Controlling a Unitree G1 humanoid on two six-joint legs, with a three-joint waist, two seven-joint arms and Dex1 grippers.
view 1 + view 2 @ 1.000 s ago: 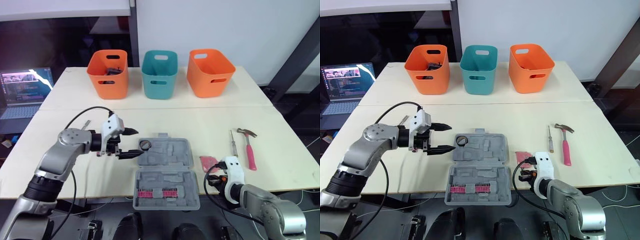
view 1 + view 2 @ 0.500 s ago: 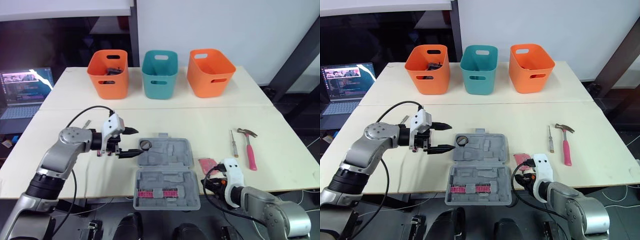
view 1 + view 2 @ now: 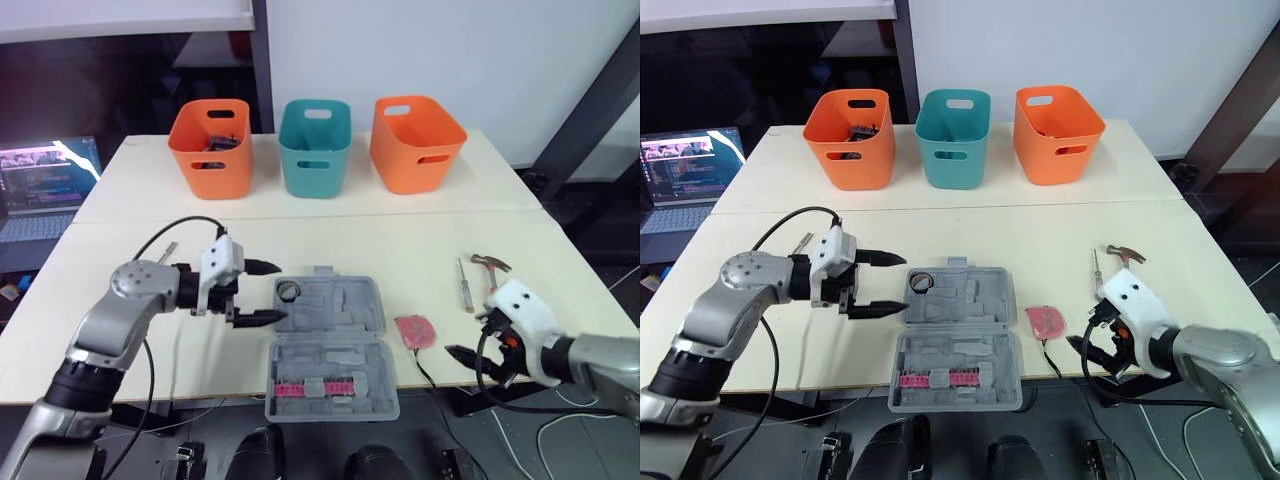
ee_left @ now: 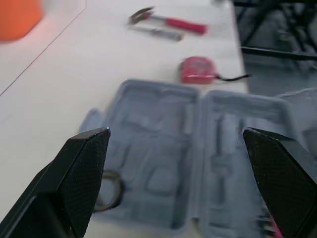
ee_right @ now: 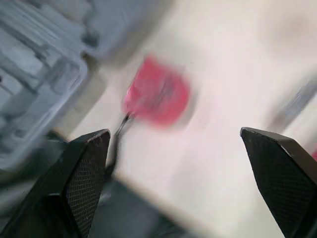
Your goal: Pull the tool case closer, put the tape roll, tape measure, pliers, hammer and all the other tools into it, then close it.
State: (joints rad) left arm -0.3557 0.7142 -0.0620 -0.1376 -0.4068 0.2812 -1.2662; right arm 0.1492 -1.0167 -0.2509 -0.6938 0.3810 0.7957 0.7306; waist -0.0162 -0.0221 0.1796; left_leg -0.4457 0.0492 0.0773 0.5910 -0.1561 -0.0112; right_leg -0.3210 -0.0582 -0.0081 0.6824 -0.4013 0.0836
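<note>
Tool case (image 3: 335, 312) lies open and flat at the table's near edge, so we judge the pull-in done. Tape roll (image 4: 106, 190) already sits in the case's far-left pocket, and a pink bit strip (image 3: 318, 387) sits in the near half. Other pockets look empty.

Left gripper (image 3: 902, 284) hovers at the case's 9 o'clock, fingers wide apart, holding nothing, with the tape roll just beyond its tips.

Tape measure (image 3: 413, 331) is on the table at the case's 3 o'clock, just beside it, its black strap trailing toward the edge. Right gripper (image 5: 174, 131) hangs at the tape measure's 4 o'clock, off the table edge, fingers spread and empty.

Screwdriver (image 3: 464, 275) and hammer (image 3: 488, 265) lie at the case's 2 o'clock, well apart from it. We can't pick out the pliers.

Step in hand, as we judge it, is loading the tape measure. The next move calls for bringing the right gripper in over the red body, squaring up, closing on it clear of the strap, then carrying it toward 9 o'clock into a free pocket.
</note>
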